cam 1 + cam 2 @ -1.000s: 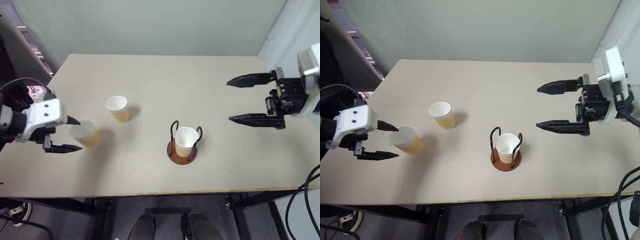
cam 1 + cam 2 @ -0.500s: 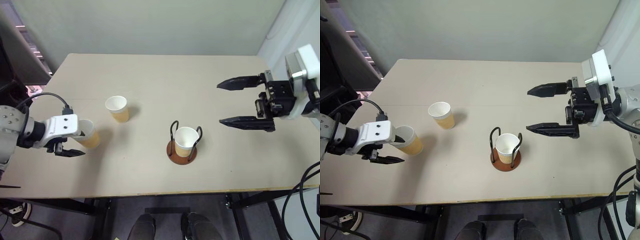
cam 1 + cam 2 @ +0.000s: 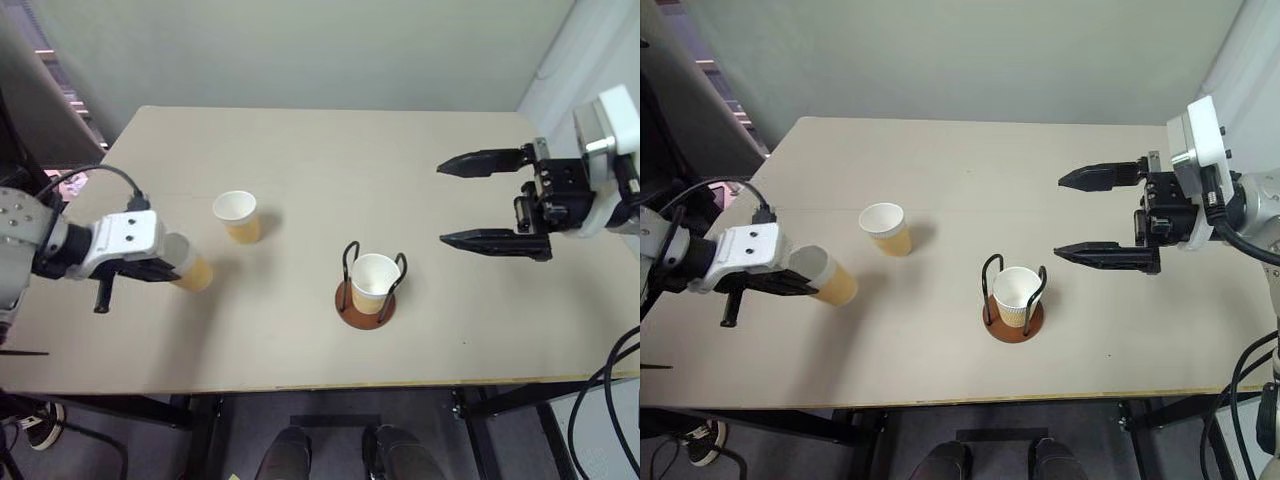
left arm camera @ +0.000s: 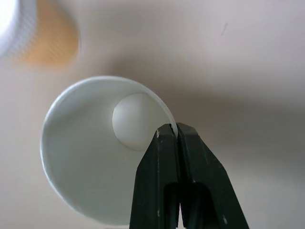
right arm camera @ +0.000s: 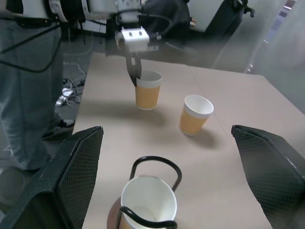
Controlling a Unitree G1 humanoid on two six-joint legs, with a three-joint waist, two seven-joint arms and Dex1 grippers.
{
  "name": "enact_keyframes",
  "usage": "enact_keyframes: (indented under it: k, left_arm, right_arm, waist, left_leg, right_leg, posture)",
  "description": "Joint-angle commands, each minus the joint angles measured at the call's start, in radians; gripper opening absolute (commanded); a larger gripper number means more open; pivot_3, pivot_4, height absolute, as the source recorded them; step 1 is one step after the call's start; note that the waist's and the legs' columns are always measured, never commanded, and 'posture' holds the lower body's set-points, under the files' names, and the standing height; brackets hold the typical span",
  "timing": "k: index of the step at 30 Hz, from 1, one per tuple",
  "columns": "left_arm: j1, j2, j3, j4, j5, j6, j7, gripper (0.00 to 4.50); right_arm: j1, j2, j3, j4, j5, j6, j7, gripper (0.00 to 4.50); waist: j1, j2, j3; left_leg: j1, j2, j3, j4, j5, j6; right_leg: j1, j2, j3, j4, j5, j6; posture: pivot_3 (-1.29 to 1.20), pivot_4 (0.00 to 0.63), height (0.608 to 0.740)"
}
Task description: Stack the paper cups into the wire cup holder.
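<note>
Since a second ago, left gripper [image 4: 177, 131] fingers clamped one paper cup [image 3: 188, 268]'s rim on the worktop [image 3: 300, 150], tilting it; another cup [image 3: 237, 216] stands nearby; right gripper [image 3: 480, 200] fingers apart.

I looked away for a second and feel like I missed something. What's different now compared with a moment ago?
The left gripper has shut on the rim of the nearest paper cup; a second ago its fingers stood open around that cup. The cup now tilts in its grip and has shifted slightly toward the table's middle. Unchanged: the right gripper hangs open, the second cup stands on the table, and the third cup sits in the wire cup holder.
</note>
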Motion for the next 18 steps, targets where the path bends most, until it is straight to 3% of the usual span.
enact_keyframes:
  k: [1,9,18]
  left_arm:
    - [-0.14,0.002,-0.025,-0.089,-0.135,0.01,-0.054,0.02]
    - [-0.627,-0.186,-0.378,-0.056,-0.461,-0.065,-0.054,0.02]
    - [-0.874,-0.303,-0.792,0.088,-0.567,-0.333,-0.054,0.02]
  right_arm:
    - [0.017,-0.042,-0.077,-0.029,0.026,-0.014,0.012,4.5]
    - [0.117,-0.102,-0.176,-0.094,0.053,-0.013,-0.001,4.5]
    - [0.237,-0.152,-0.304,-0.199,0.094,0.034,-0.088,4.5]
  waist:
    - [0.004,0.0,0.0]
    - [0.012,0.0,0.0]
    - [0.009,0.002,0.0]
  left_leg:
    - [0.0,0.0,0.0,0.0,0.0,0.0]
    - [-0.003,-0.001,0.001,0.003,-0.001,0.002]
    - [-0.007,-0.002,0.004,0.018,-0.006,0.01]
  right_leg:
    - [0.0,0.0,0.0,0.0,0.0,0.0]
    - [0.0,-0.002,0.0,-0.002,0.003,0.005]
    - [0.004,-0.002,0.004,-0.003,-0.001,0.017]
  posture:
    - [0.0,0.15,0.74]
    - [0.0,0.15,0.74]
    - [0.0,0.15,0.74]
